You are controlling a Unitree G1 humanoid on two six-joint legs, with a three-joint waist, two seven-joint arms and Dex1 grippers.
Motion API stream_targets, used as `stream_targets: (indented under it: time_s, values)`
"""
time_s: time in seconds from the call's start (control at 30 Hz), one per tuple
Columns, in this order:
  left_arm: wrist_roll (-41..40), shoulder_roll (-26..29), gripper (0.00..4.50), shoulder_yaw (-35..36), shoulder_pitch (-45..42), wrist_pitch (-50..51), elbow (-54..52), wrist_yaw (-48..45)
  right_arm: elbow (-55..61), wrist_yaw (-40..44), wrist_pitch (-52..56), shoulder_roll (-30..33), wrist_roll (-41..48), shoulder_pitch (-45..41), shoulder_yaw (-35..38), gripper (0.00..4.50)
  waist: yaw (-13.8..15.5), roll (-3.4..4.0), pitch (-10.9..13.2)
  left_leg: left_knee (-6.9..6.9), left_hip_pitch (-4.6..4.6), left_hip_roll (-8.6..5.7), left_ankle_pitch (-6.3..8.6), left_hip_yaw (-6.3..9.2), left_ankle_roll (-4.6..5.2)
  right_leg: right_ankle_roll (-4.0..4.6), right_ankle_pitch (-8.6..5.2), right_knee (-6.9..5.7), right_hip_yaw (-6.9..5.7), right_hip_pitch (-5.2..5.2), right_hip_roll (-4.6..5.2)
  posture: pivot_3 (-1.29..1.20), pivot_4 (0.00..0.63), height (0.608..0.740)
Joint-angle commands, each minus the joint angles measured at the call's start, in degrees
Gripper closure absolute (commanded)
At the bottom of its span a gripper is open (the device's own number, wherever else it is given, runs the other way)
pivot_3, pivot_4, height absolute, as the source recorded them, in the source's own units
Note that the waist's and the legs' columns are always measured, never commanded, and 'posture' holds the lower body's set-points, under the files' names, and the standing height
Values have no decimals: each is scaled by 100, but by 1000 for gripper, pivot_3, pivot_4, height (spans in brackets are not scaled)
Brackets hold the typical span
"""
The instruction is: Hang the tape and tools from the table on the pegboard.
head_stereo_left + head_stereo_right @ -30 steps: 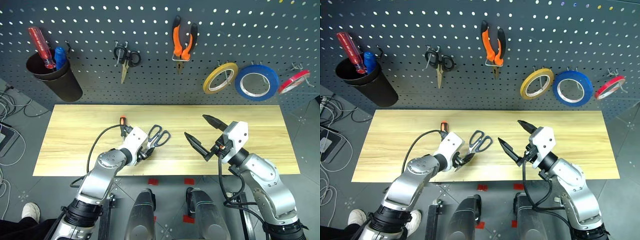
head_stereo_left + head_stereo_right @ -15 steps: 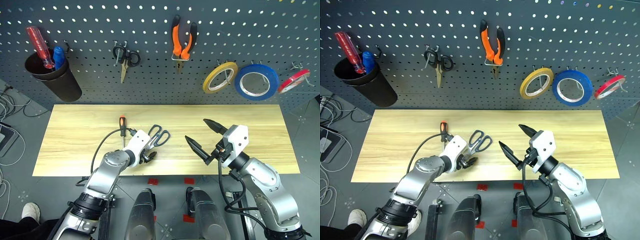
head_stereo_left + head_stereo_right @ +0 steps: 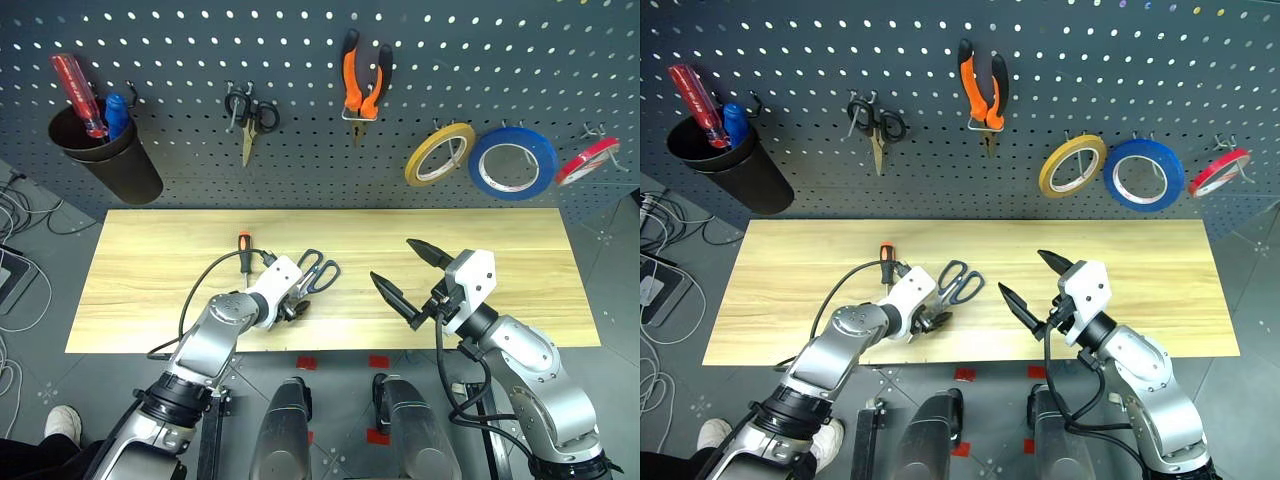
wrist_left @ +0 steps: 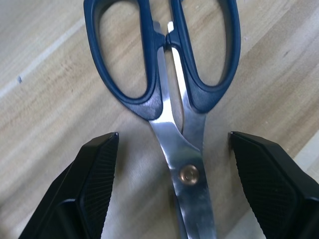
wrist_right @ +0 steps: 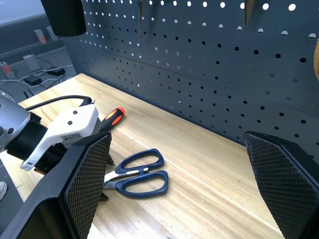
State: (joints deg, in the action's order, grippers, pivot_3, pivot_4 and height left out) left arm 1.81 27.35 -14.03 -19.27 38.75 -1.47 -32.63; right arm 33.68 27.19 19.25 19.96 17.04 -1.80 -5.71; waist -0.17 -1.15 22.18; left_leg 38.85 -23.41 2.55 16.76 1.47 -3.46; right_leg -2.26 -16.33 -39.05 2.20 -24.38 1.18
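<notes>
On the bench (image 3: 520, 262), near its front edge, the blue-handled scissors (image 4: 169, 94) lie flat with their blades pointing toward the robot, and the left claw (image 4: 172, 172) sits low over them with its two fingers spread to either side of the blades by the pivot, touching neither; that placing looks like the set-up for a pinch on the blades, leaving the handle loops free to go over a hook. Just beside the scissors lies the slim orange-and-black screwdriver (image 3: 244, 256), untouched and waiting its turn. The right claw (image 3: 400, 268) hangs above the middle of the bench, spread wide and carrying nothing, probably kept clear so the left arm has room. On the pegboard (image 3: 300, 120) the orange pliers (image 3: 361, 88) hang from a hook with their jaws down, and the blue tape (image 3: 514, 165) sits on its peg between a yellow roll (image 3: 440, 155) and a red roll (image 3: 587, 162), so those two task items seem done. A small pair of black scissors (image 3: 249, 118) hangs further left, and a dark cup (image 3: 107, 151) holds a red-handled screwdriver (image 3: 80, 93) and a blue-handled tool (image 3: 117, 113). Counted: two things left on the bench, two pairs of scissors, two screwdrivers, one pair of pliers, three rolls of tape, one cup.
</notes>
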Motion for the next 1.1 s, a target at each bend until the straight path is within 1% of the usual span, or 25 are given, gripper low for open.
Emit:
stream_targets:
  time_s: [0.03, 0.07, 0.17, 0.4, 0.47, 0.87, 1.1]
  values:
    - [-199, -79, 745, 117, 275, 486, -29, -46, 283, -21, -59, -23, 103, 9, 62, 0, -2, 1, 1, 0, 1, 0, 0, 0, 0, 0, 0, 0, 0, 0, 0, 12, 447, 740]
    - [-245, -108, 745, 157, 295, 578, -46, -41, 285, -27, -59, -28, 100, 11, 58, 0, -2, 2, 1, -1, 1, 0, 0, 0, 0, 0, 0, 0, 0, 0, 0, 9, 449, 740]
    - [-271, -118, 1303, 176, 305, 645, -49, -41, 280, -35, -65, -33, 87, 12, 52, 0, -2, 4, 2, -1, 3, -1, 0, 0, 0, 0, 0, 1, 0, 3, 0, 9, 449, 740]
    - [-244, -72, 3366, 157, 236, 500, 105, -127, 252, -27, -55, -10, 93, 0, 91, 0, -1, 13, 9, -2, 4, -2, 0, -1, 0, -1, -1, 2, 2, 3, 1, 2, 451, 740]
    - [-246, -63, 3896, 154, 218, 487, 130, -145, 263, -28, -47, -3, 95, 9, 100, 0, -1, 13, 9, -3, 4, -2, 0, -1, 0, -1, -1, 2, 2, 3, 1, 2, 451, 740]
    - [-235, 21, 3903, 218, 225, 525, 33, -136, 187, 24, -84, 3, 106, -35, 94, 0, 1, 14, 9, -4, 5, -1, 0, -1, -1, -2, -1, 3, 2, 4, 1, 10, 444, 740]
    - [-251, 70, 3903, 295, 203, 512, 59, -117, 181, 650, -80, 399, 349, 170, 48, 0, -1, 13, 10, -6, 4, 0, -1, -1, -2, -2, -1, 6, 1, 4, 1, 13, 440, 740]
